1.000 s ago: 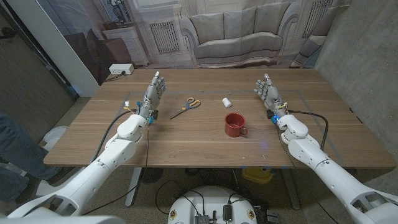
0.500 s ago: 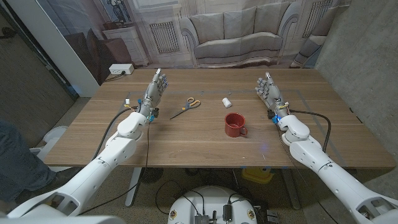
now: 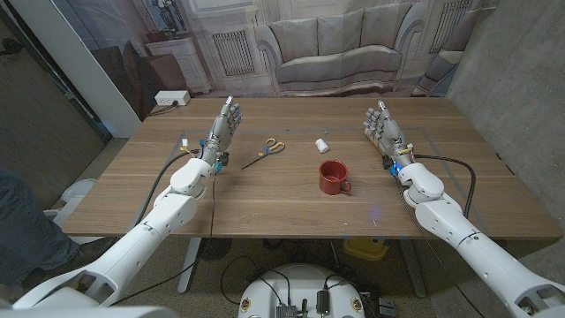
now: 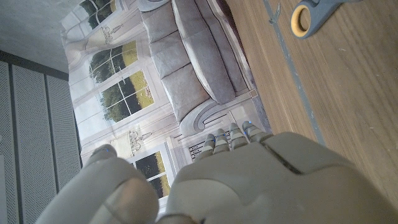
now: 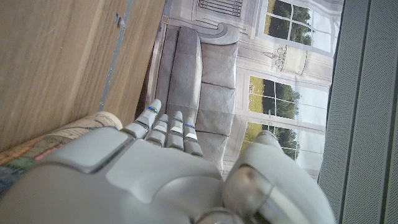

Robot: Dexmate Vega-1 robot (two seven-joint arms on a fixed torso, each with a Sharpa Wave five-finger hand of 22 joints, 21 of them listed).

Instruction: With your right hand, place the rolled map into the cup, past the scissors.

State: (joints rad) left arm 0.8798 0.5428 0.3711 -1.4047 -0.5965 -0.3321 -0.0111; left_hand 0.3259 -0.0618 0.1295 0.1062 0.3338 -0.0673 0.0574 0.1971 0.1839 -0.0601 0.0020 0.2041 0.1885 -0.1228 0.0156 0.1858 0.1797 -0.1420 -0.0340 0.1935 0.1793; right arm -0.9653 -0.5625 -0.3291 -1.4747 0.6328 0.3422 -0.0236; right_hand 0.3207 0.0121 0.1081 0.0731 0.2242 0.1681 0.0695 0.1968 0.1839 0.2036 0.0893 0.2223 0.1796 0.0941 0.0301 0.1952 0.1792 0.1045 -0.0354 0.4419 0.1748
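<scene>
Change: both hands have drifted slightly farther out over the table since a second ago; scissors, map and cup lie where they were.
Person: at the far left edge of the head view, a dark trouser leg point(image 3: 19, 212) shows beside the table.
Left hand: the left hand point(image 3: 221, 128) is raised over the left part of the wooden table point(image 3: 132, 199), fingers stretched out and a little apart, holding nothing. The left wrist view shows the back of this hand point(image 4: 249, 180), its fingertips reaching toward a printed backdrop point(image 3: 335, 44) of a sofa and windows.
Scissors: the scissors point(image 3: 264, 152) lie flat on the table just right of the left hand, yellow handles pointing away from the robot, blades toward it. One yellow handle loop point(image 4: 303, 18) appears in the left wrist view.
Rolled map: the rolled map point(image 3: 323, 145) is lying on the table under the right hand, mostly hidden by it in the head view. In the right wrist view, a printed roll point(image 5: 68, 134) lies on the wood past the edge of the right hand's back; whether they touch cannot be told.
Cup: the red cup point(image 3: 333, 177) stands upright near the table's middle, mouth open, handle turned toward the robot's right.
Right hand: the right hand point(image 3: 385, 132) is raised over the right part of the table, well right of the cup, fingers extended and slightly spread, holding nothing. The right wrist view shows its back point(image 5: 124, 180).
</scene>
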